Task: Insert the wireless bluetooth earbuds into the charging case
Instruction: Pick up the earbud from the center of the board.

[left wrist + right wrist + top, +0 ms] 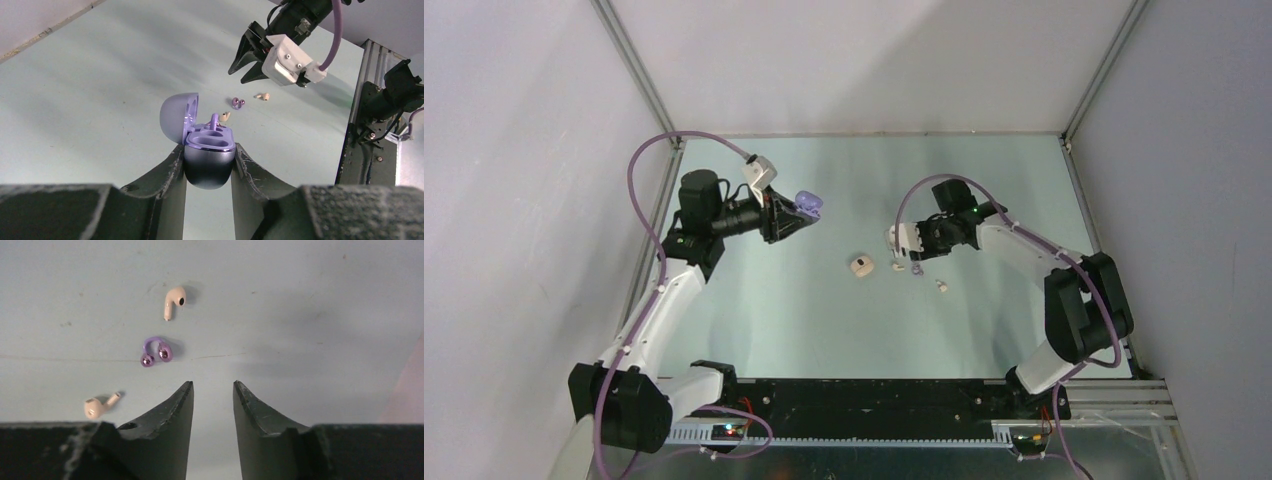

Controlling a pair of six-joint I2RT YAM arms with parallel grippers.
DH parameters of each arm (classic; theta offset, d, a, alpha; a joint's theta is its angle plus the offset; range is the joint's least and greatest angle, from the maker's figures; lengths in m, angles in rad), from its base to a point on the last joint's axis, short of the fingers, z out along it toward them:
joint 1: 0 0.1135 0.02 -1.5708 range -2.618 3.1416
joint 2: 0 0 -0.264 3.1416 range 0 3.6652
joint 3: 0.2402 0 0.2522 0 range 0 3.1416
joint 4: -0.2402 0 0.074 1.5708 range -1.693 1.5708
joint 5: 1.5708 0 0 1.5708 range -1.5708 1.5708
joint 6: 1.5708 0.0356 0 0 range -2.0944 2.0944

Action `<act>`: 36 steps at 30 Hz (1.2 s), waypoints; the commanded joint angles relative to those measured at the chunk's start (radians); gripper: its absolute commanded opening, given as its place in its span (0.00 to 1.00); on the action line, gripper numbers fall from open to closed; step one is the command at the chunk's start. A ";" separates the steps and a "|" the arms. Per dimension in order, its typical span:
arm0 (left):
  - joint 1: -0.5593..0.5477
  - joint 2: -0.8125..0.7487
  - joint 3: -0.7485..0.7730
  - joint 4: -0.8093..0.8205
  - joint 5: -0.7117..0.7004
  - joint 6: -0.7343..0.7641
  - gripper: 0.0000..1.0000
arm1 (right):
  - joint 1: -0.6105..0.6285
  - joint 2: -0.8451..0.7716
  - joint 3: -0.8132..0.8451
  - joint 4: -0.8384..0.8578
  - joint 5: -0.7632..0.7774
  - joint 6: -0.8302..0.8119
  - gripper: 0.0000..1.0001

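Looks like the pickup step. The left gripper (209, 149) is clamped on the open purple case (209, 172), and the right gripper (212, 385) hangs with its jaws apart, empty. The purple earbud (155, 352) lies just ahead of the right gripper, off-line from its gap, so I'd guess a sideways nudge, then down.

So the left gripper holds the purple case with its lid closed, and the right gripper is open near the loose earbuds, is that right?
Not quite: the lid is open, as the left wrist view shows. The rest stands: the left gripper holds the purple case, and the right gripper is open near the loose earbuds.
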 commanded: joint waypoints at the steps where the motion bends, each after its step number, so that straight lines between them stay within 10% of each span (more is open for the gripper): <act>1: 0.006 0.004 0.032 0.049 0.006 0.000 0.00 | 0.046 -0.030 0.051 0.014 0.026 0.349 0.33; 9: 0.006 -0.011 0.025 0.049 -0.026 -0.007 0.00 | 0.110 0.153 0.225 -0.240 0.061 1.274 0.07; 36: 0.005 -0.048 -0.004 0.050 -0.041 -0.013 0.00 | 0.133 0.276 0.205 -0.106 0.359 1.247 0.21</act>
